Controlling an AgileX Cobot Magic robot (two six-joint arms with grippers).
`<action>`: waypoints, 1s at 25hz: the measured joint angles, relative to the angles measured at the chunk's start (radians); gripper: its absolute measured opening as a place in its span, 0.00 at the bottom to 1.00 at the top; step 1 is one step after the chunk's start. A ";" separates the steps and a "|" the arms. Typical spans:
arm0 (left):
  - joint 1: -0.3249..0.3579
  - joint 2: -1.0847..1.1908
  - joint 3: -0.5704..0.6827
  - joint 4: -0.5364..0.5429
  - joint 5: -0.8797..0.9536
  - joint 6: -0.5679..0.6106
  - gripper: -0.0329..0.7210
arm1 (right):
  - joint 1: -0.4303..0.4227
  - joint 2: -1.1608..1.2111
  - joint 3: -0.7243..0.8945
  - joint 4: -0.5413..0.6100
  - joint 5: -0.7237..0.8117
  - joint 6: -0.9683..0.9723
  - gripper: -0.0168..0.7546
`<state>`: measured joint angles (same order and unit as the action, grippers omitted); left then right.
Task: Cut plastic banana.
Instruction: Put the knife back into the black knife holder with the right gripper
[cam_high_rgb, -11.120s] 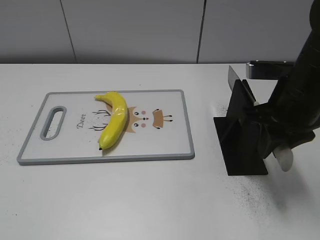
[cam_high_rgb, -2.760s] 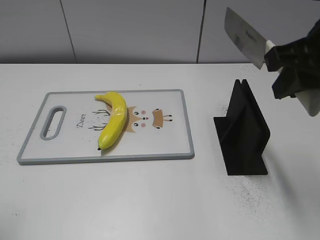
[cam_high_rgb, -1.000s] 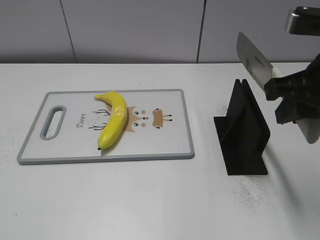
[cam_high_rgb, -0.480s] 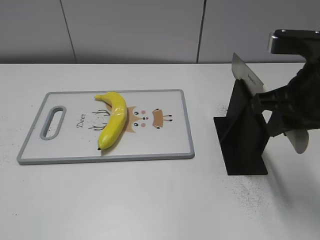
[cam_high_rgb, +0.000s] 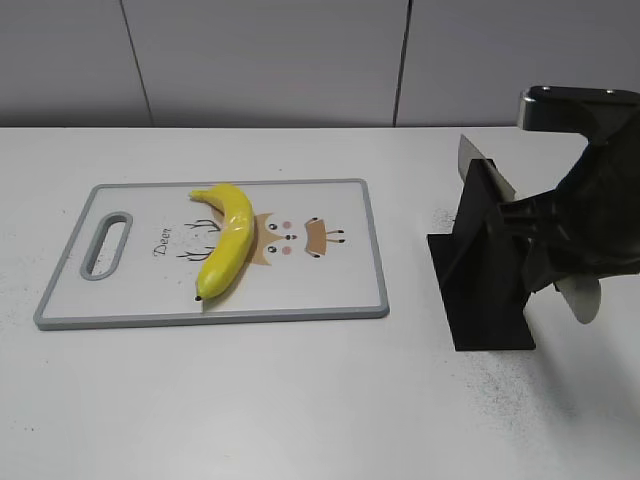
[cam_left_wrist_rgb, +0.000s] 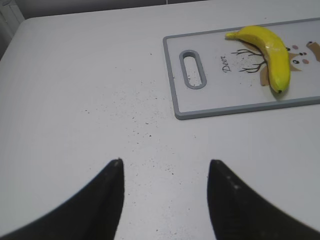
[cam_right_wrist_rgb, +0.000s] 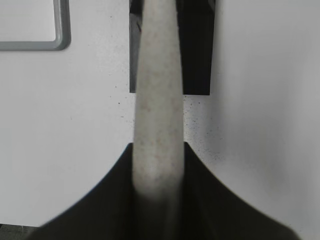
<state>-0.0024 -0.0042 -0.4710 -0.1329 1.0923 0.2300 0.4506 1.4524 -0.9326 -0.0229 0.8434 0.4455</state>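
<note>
The plastic banana lies whole on the grey-rimmed cutting board, left of its middle; it also shows in the left wrist view. My right gripper is shut on the knife's pale handle. The knife blade sits low in the slot of the black knife stand, right of the board. My left gripper is open and empty over bare table, left of the board. It is out of the exterior view.
The knife stand stands just right of the board's right edge. A board corner shows in the right wrist view. Dark specks dot the white table. A grey wall runs behind the table.
My right gripper has come down with the knife, from raised above the stand to the blade sunk into the stand's slot. The banana and board have not moved.
</note>
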 joint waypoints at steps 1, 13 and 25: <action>0.000 0.000 0.000 0.000 0.000 0.000 0.71 | 0.000 0.000 0.000 0.002 0.007 0.000 0.23; 0.000 0.000 0.000 0.000 0.000 -0.001 0.71 | 0.000 0.000 0.000 0.005 0.017 -0.010 0.63; 0.000 0.000 0.000 0.000 0.000 -0.001 0.71 | 0.000 -0.174 -0.118 0.005 -0.120 -0.356 0.88</action>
<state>-0.0024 -0.0042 -0.4710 -0.1329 1.0923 0.2291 0.4506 1.2784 -1.0502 -0.0182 0.7232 0.0899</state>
